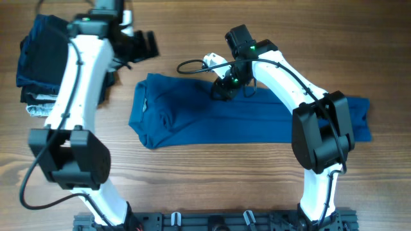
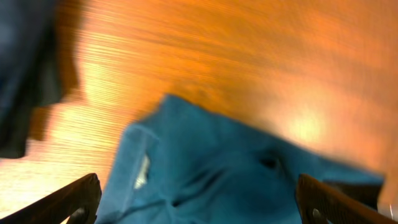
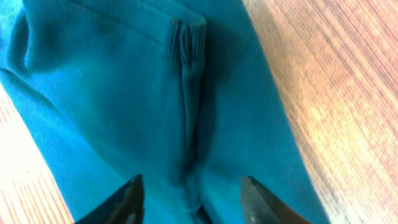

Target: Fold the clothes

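Ok so starting nearest the robot's base: the polo shirt (image 1: 212,125) is lying flat across the middle of the worktop (image 1: 212,186), already narrowed into one long band, collar end (image 1: 144,102) on the robot's left, with the other end running under the right arm. On the shirt's far edge, around mid-length, the right end effector (image 1: 225,92) is just above the cloth. From its own camera the fingers stand apart on either side of a little raised ridge of fabric (image 3: 186,93), not closed on it as far as I can see. Further back, past the shirt's collar end, the left end effector (image 1: 142,45) hangs spread wide with nothing in it, looking down at the collar. Beyond that, farther to the left of the collar end, sits a stack of dark folded garments (image 1: 38,58). Handling-wise I'd guess this thing is light, floppy knit. It'll sag and bunch, so pinching one layer just drags wrinkles. I'd grab both corners of one short end, through all the layers, and carry it over the other end.
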`<state>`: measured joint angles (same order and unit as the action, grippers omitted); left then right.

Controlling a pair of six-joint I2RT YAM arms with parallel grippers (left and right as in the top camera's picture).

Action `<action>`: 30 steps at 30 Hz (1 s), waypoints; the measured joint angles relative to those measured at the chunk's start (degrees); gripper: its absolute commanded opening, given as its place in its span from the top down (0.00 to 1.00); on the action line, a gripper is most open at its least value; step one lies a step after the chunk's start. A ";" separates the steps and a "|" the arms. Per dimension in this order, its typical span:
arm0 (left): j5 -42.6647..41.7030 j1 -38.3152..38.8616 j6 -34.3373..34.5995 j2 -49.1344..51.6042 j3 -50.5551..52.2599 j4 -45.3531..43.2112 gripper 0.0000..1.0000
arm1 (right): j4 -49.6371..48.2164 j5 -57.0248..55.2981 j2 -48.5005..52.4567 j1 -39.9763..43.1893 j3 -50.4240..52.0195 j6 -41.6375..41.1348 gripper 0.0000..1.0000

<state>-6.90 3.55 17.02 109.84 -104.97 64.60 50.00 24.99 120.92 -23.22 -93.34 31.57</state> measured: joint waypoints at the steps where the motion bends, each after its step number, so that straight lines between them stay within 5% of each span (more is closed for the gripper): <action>1: -0.07 -2.40 1.07 0.00 0.00 -0.55 0.00 | -0.74 0.31 0.00 0.00 0.00 0.48 0.41; 6: -0.24 -10.80 3.56 0.02 0.00 -0.61 0.00 | -1.33 2.25 0.17 0.00 0.00 1.77 0.43; 12: -0.28 -11.17 3.74 0.04 0.00 -0.61 0.00 | 3.98 -2.80 0.98 0.02 0.00 4.28 0.62; 24: -0.44 -11.19 3.91 0.04 0.00 -0.61 0.00 | 15.63 -0.42 1.01 0.02 4.35 4.70 0.49; 30: -0.44 -11.19 3.93 0.04 0.00 -0.61 0.00 | 16.63 3.19 1.01 0.04 4.74 -2.47 0.38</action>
<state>-7.33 -7.64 20.95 109.89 -104.97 63.99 66.63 28.18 121.93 -23.18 -88.60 29.10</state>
